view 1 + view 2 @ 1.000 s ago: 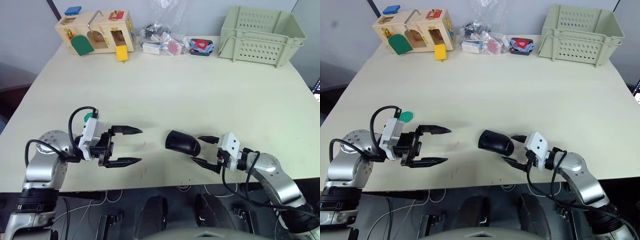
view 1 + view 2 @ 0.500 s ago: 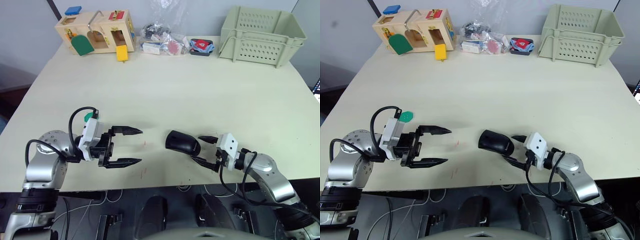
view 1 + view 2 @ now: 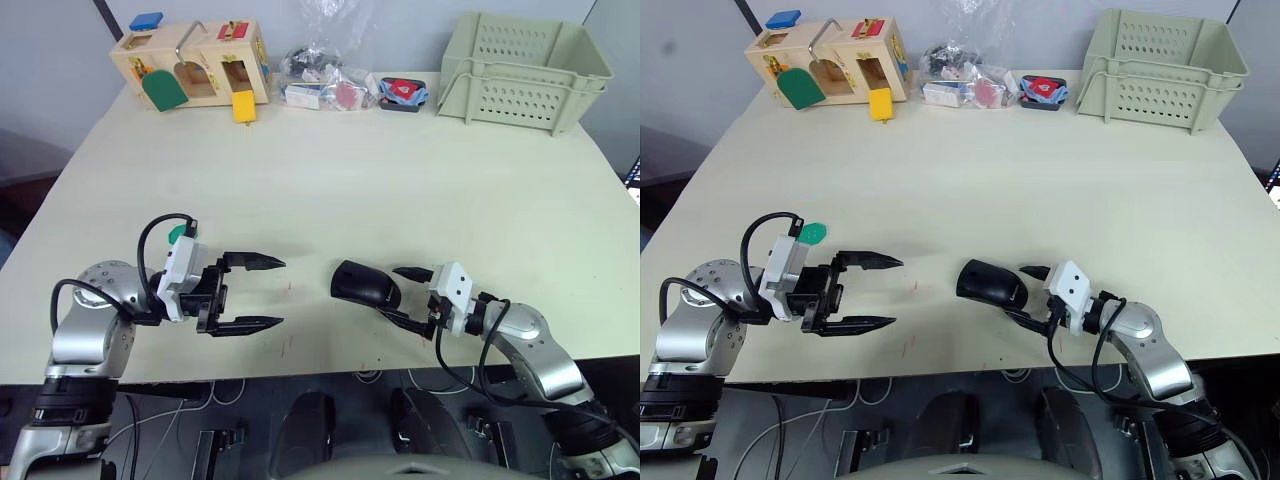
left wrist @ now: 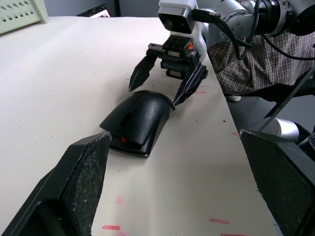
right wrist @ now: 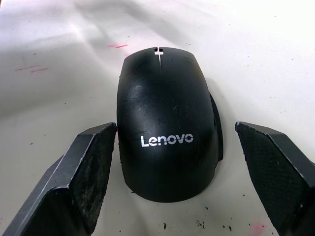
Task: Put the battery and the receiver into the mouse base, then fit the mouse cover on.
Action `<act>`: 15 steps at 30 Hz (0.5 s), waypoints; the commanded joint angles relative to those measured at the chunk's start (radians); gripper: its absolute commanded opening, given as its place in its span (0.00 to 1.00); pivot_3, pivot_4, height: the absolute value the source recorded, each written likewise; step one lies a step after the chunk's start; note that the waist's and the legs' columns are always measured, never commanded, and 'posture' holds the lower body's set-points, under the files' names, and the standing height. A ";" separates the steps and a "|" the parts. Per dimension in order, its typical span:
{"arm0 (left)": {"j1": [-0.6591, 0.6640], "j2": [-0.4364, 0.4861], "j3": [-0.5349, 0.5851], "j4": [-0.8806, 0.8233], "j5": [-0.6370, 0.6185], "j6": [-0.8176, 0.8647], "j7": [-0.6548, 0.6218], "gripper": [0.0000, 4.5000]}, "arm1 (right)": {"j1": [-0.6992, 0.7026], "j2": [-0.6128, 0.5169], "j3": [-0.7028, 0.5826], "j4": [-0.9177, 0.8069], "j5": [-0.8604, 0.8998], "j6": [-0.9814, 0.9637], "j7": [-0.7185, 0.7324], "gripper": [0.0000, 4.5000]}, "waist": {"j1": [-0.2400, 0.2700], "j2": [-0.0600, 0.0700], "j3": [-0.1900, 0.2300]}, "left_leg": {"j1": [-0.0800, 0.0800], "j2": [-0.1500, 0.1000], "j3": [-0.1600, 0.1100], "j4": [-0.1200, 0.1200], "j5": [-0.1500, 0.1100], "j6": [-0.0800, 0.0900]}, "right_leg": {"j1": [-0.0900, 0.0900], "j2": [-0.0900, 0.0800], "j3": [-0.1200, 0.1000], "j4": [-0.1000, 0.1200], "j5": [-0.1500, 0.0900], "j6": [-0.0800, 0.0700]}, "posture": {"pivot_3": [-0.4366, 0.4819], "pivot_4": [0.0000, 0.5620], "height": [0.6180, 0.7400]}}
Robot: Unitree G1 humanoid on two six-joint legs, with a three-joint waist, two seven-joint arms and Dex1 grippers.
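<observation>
The mouse cover (image 5: 165,123), a glossy black shell with a white logo, lies on top of the mouse base (image 4: 129,143), whose red patch peeks out under the front edge. The mouse (image 3: 365,284) rests on the cream table near its front edge. My right gripper (image 3: 390,291) is open, its fingertips (image 4: 174,101) flanking the mouse's rear end; I cannot tell whether they touch it. My left gripper (image 3: 282,292) is open and holds nothing, a short way left of the mouse. The battery and the receiver are out of view.
A flat green piece (image 3: 812,233) lies behind my left wrist. At the far edge stand a wooden latch box (image 3: 190,65), a clear bag of small parts (image 3: 320,75), a red and black item (image 3: 403,92) and a pale green basket (image 3: 520,65).
My right gripper has barely moved; its fingertips were already around the mouse's rear end. The left gripper and the mouse have stayed put.
</observation>
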 commanded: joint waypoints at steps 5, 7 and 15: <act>0.002 0.007 0.009 -0.022 -0.008 -0.004 -0.003 1.00 | -0.003 -0.007 0.004 -0.018 0.006 0.028 0.013 0.90 | 0.000 0.000 0.000 | 0.000 0.000 0.000 0.000 0.000 0.000 | 0.000 0.000 0.000 0.000 0.000 0.000 | 0.48 0.27 1.00; 0.003 0.007 0.009 -0.022 -0.008 -0.004 -0.002 1.00 | -0.002 -0.007 0.004 -0.020 0.008 0.033 0.014 0.90 | 0.000 0.000 0.000 | 0.000 0.000 0.000 0.000 0.000 0.000 | 0.000 0.000 0.000 0.000 0.000 0.000 | 0.48 0.27 1.00; 0.004 0.007 0.009 -0.020 -0.008 -0.004 -0.002 1.00 | -0.004 -0.004 0.002 -0.021 0.012 0.043 0.019 0.78 | 0.000 0.000 0.000 | 0.000 0.000 0.000 0.000 0.000 0.000 | 0.000 0.000 0.000 0.000 0.000 0.000 | 0.48 0.27 1.00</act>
